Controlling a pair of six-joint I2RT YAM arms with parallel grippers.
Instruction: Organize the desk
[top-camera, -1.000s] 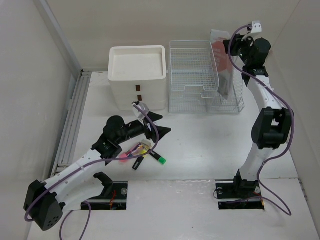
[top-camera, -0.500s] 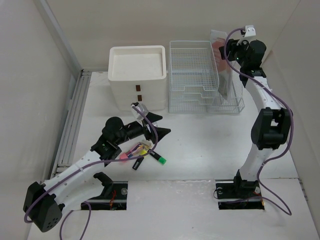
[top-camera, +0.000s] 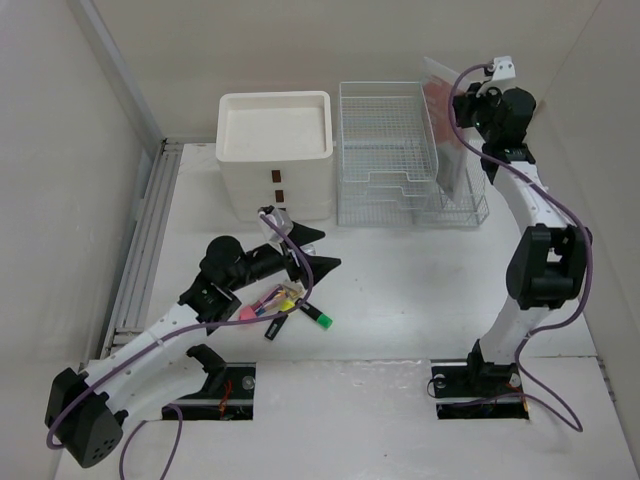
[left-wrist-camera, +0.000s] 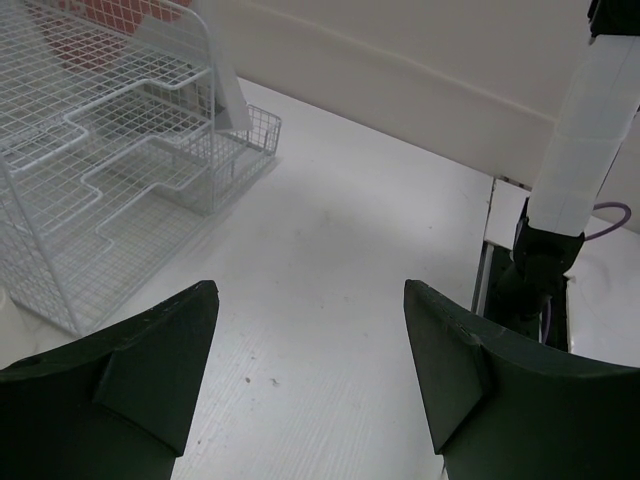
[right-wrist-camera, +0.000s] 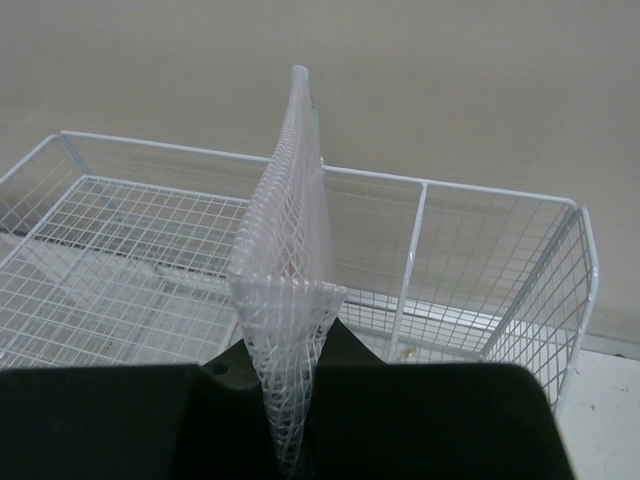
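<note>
The desk (top-camera: 400, 290) is a wide white tabletop. My right gripper (top-camera: 462, 100) is shut on a translucent mesh pouch (right-wrist-camera: 285, 260) with red contents (top-camera: 440, 110), holding it upright above the right side of the white wire rack (top-camera: 385, 150). In the right wrist view the pouch's edge rises from between my shut jaws, with the rack's baskets (right-wrist-camera: 480, 260) behind it. My left gripper (top-camera: 318, 250) is open and empty, hovering above several small items (top-camera: 285, 305): pink, yellow and green pieces on the desk. The left wrist view shows bare desk (left-wrist-camera: 320, 300) between the fingers (left-wrist-camera: 160, 350).
A white drawer unit (top-camera: 277, 150) with brown handles stands left of the rack at the back. Beige walls enclose the desk. The rack also shows in the left wrist view (left-wrist-camera: 110, 170), as does the right arm's base (left-wrist-camera: 545, 260).
My right gripper has shifted slightly down with the pouch, tilting it over the rack. My left gripper has barely moved.
</note>
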